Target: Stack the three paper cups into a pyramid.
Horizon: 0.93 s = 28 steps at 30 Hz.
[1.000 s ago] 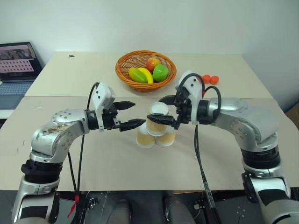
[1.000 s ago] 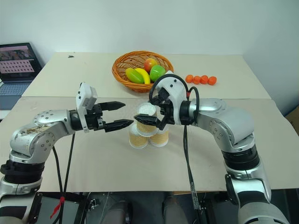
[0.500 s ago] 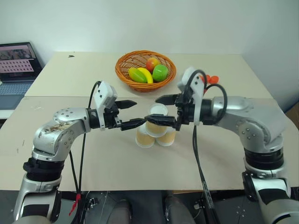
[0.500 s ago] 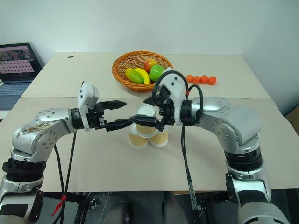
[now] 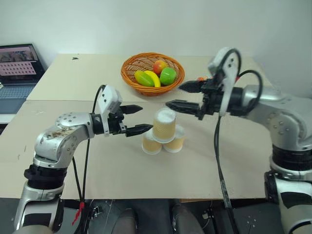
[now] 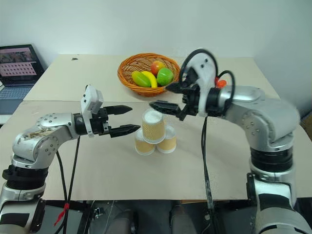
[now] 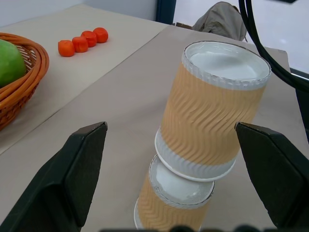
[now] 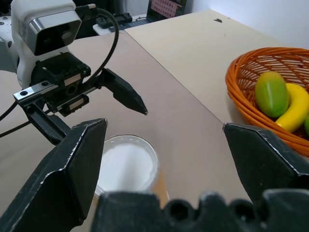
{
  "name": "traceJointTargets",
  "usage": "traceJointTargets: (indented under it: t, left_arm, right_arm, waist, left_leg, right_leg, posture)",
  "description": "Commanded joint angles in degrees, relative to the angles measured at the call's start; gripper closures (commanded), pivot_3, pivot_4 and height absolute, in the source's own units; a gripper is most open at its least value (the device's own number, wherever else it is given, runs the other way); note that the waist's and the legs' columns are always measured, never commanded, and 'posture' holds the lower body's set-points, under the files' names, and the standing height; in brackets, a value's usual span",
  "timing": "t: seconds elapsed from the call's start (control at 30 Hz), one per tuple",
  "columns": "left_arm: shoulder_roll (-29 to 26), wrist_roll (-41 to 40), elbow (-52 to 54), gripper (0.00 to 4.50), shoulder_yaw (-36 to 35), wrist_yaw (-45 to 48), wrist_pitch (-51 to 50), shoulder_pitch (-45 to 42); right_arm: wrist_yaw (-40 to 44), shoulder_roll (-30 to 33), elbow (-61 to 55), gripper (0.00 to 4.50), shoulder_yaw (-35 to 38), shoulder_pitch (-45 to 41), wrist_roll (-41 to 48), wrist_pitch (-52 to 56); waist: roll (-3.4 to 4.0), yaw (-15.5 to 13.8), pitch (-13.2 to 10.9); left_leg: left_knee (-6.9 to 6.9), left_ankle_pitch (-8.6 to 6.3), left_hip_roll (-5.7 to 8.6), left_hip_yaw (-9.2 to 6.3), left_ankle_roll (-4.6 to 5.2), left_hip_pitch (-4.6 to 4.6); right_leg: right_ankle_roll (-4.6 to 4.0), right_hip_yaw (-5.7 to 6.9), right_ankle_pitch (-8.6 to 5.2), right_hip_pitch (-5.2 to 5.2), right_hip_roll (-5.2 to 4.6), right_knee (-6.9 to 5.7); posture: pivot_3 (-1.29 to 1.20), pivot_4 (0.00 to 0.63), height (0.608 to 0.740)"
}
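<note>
Three tan paper cups [image 5: 162,133] upside down mid-table: two touching, third atop, slightly tilted.

A ribbed tan paper cup with a white base [image 7: 212,118] sits inverted and tilted on a like lower cup [image 7: 166,205], framed by two spread black fingers [image 7: 72,179].

Bare desk [image 5: 97,161] lay open in front of the pyramid [image 5: 164,132]. Left hand [image 5: 135,119] hung just beside its left, right hand [image 5: 181,96] above and behind. The fruit basket [image 5: 152,73] blocked the far side; orange balls [image 6: 220,83] lay farther right.
</note>
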<state>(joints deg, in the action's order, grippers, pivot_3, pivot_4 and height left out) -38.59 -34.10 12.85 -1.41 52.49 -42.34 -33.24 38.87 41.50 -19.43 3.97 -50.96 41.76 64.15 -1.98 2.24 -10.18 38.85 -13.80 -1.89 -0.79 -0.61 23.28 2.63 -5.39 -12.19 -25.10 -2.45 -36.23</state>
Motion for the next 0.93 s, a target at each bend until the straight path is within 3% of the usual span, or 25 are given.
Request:
traceJointTargets:
  t: [0.03,0.2,0.43,0.77,0.93]
  left_arm:
    - [-1.62,-2.07,-0.43,0.00,-4.46,-0.63,-1.24,-2.44]
    - [-2.62,-3.88,-3.24,0.00,-9.29,-3.84,-4.54,-3.06]
    - [-2.53,2.84,-4.11,0.00,-11.61,-9.83,1.63,6.25]
    - [0.48,7.00,-3.27,0.00,-15.36,-13.62,10.80,20.04]
    - [1.91,7.16,-2.50,0.00,-14.62,-15.36,11.37,19.51]
  right_arm:
    - [3.05,6.55,0.56,0.02,6.08,0.72,-0.43,-2.50]
    - [6.56,13.70,1.69,0.02,12.90,11.54,-2.15,-6.57]
    - [4.45,10.81,-0.34,0.02,17.16,32.90,-10.67,-20.24]
    - [-2.54,2.32,-0.48,0.02,17.75,40.00,-13.61,-26.17]
    - [-3.82,1.85,0.63,0.02,17.25,38.93,-13.92,-26.34]
  waist:
    - [0.00,-0.11,0.00]
    - [-0.01,-0.11,0.00]
    - [0.00,0.44,0.03]
    - [-0.05,0.32,0.05]
    - [-0.07,-0.05,0.04]
  left_leg:
    - [0.00,0.00,0.00,0.00,0.00,0.01]
    - [-0.02,0.00,-0.01,0.00,0.01,0.02]
    - [-0.04,0.00,-0.02,0.10,0.00,-0.11]
    - [0.04,0.06,-0.03,0.15,-0.04,-0.44]
    - [0.06,0.07,-0.03,0.12,-0.04,-0.51]
  right_leg:
    - [0.00,0.00,0.00,0.00,0.00,0.01]
    - [0.01,0.01,-0.01,0.02,0.00,0.08]
    - [0.01,-0.11,0.00,0.03,0.02,-0.05]
    - [0.04,-0.15,0.07,0.38,0.02,0.00]
    - [0.05,-0.10,0.07,0.46,0.03,-0.01]
  posture:
    - [0.00,0.150,0.734]
    - [0.00,0.150,0.734]
    - [0.00,0.150,0.734]
    - [0.00,0.150,0.734]
    - [0.00,0.150,0.734]
